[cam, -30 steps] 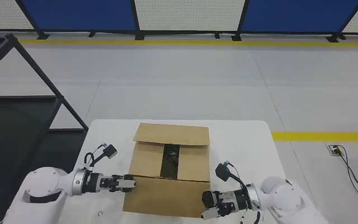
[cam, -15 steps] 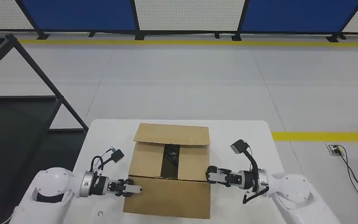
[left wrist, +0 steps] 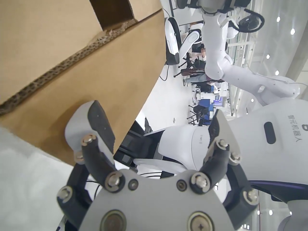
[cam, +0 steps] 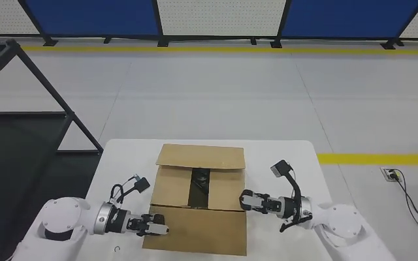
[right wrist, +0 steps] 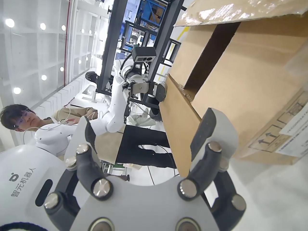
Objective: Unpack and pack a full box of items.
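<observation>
Top view. Shows the box [cam: 171, 192] in the middle of the white surface [cam: 281, 156], with the far flap [cam: 200, 156] folded outward and a dark gap [cam: 199, 186] running front to back between the two side flaps. Puts the near flap [cam: 196, 230] on the robot's side, its long axis running left to right. Sets the left hand [cam: 160, 226] against that flap's left end and the right hand [cam: 245, 199] at the right end, closer to the fold. Leaves each hand about equally close to its own end, so neither arm looks clearly nearer.

Left wrist view. Has the left hand [left wrist: 156, 116] released, fingers spread wide and gripping nothing. Brings the near flap [left wrist: 91, 85] in beside one finger, which overlaps the cardboard just short of the free edge. Cannot tell whether that finger touches it. Keeps the rest of the box [left wrist: 48, 25] beyond, on that same side.

Right wrist view. Has the right hand [right wrist: 148, 123] released as well, holding nothing. Shows the near flap [right wrist: 178, 126] edge-on, its corner lying between the fingers and close to the one on the side of the box [right wrist: 252, 73]. Suggests the next grasp depends on that thin edge staying between the fingers.
</observation>
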